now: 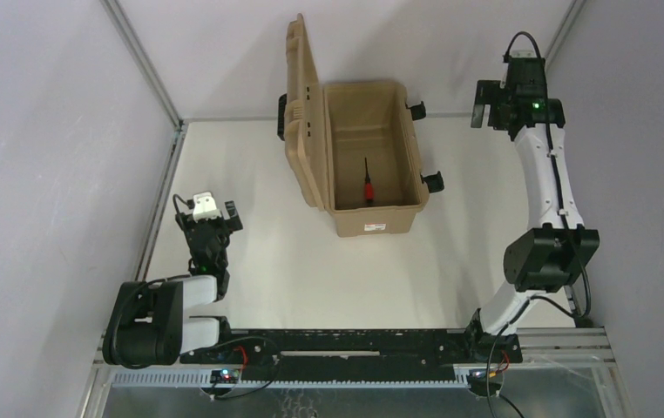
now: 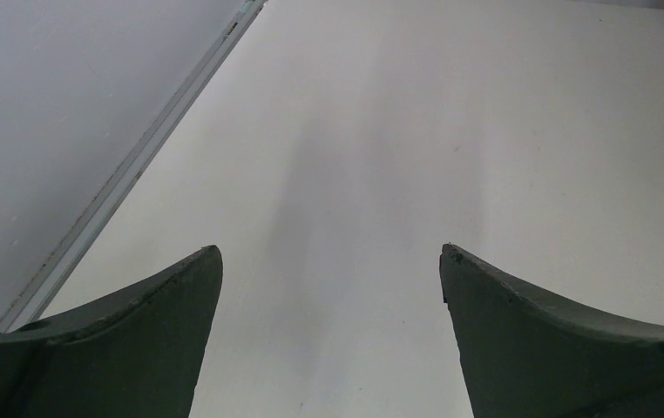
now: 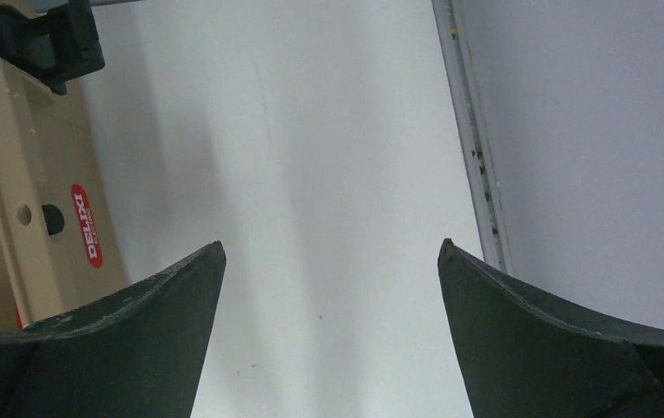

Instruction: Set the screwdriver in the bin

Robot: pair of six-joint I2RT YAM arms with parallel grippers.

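Note:
The tan bin (image 1: 377, 219) stands open at the back middle of the table, its lid (image 1: 302, 113) swung up to the left. The screwdriver (image 1: 367, 186), with a red handle and a dark shaft, lies on the bin's floor, touched by nothing. My right gripper (image 1: 485, 106) hangs to the right of the bin, near the back right corner. In the right wrist view the right gripper (image 3: 331, 248) is open over bare table, and the bin's side (image 3: 41, 174) shows at the left. My left gripper (image 1: 211, 225) rests low at the left; the left gripper (image 2: 330, 250) is open and empty.
Black latches (image 1: 431, 181) stick out from the bin's right side, one (image 3: 45, 39) showing in the right wrist view. A metal rail (image 3: 477, 157) marks the table's right edge against the wall. Another rail (image 2: 137, 165) runs along the left edge.

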